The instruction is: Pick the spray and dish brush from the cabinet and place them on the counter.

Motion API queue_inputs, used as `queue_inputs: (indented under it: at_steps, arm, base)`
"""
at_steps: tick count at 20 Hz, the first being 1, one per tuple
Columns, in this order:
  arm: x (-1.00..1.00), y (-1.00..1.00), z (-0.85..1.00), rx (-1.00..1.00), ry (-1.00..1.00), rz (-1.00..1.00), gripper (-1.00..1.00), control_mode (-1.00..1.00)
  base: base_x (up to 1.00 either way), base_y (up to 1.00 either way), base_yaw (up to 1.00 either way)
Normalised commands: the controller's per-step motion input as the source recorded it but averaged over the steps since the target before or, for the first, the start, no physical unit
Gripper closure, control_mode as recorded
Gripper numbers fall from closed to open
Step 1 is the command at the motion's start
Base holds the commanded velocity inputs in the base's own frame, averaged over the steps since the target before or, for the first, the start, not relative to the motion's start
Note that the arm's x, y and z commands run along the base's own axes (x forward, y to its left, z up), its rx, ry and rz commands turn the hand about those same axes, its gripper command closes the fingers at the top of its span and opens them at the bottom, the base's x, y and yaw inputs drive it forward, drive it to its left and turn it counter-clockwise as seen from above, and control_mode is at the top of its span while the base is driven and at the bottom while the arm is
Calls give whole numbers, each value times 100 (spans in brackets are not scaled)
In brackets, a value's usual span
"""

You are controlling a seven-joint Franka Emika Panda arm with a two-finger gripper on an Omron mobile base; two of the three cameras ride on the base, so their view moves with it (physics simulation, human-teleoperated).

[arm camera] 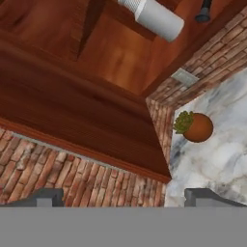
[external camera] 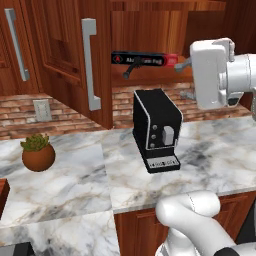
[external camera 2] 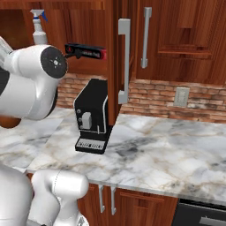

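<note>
The spray (external camera 2: 39,29), pale with a blue nozzle tip, stands on the shelf inside the open cabinet (external camera: 60,45), left of a long black-and-red box. In the hand view the spray (arm camera: 155,18) shows as a pale cylinder at the top, with the dark head of the dish brush (arm camera: 204,11) beside it. The dish brush (external camera: 128,70) is a slim black stick leaning under the box's left end. My gripper (external camera: 184,80) hangs open and empty in front of the cabinet opening, near the box's red end. Its fingertips (arm camera: 46,198) stand wide apart, facing the open left door's inner side. The marble counter (external camera: 75,180) lies below.
A black coffee machine (external camera: 156,130) stands on the counter under the cabinet. The black-and-red box (external camera: 145,59) lies on the shelf. An open door with a grey bar handle (external camera: 90,65) juts out on the left, another handle (external camera 2: 124,62) on the right. A potted plant (external camera: 37,152) sits far left.
</note>
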Motion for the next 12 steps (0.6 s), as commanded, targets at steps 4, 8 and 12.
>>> queue_inputs:
  at_steps: [4,8,12]
  arm:
    - [21,19,7,9,8,10,-100,-100]
    - [21,24,0,7,9,10,-100,-100]
    - [21,27,0,5,11,9,-100,-100]
  base:
    - [0,0,0]
    - [0,0,0]
    - [0,0,0]
